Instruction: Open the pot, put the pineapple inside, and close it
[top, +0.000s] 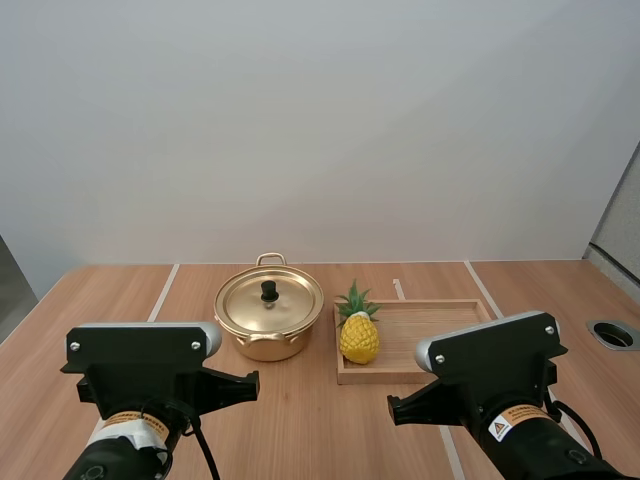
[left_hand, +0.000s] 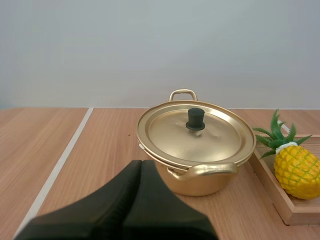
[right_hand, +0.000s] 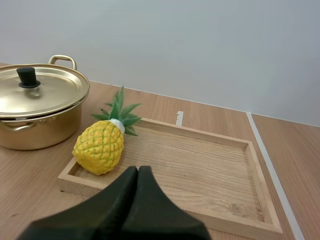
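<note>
pineapple (top: 359, 338) | in tray (top: 440, 335) — crown points toward table's far edge

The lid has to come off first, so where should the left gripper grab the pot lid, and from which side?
Take the black knob at the middle of the lid, coming straight down from above. It stands upright and narrow, the only raised part, while the lid itself sits flat on the pot. The left gripper is shut, so it should probably open first.
</note>
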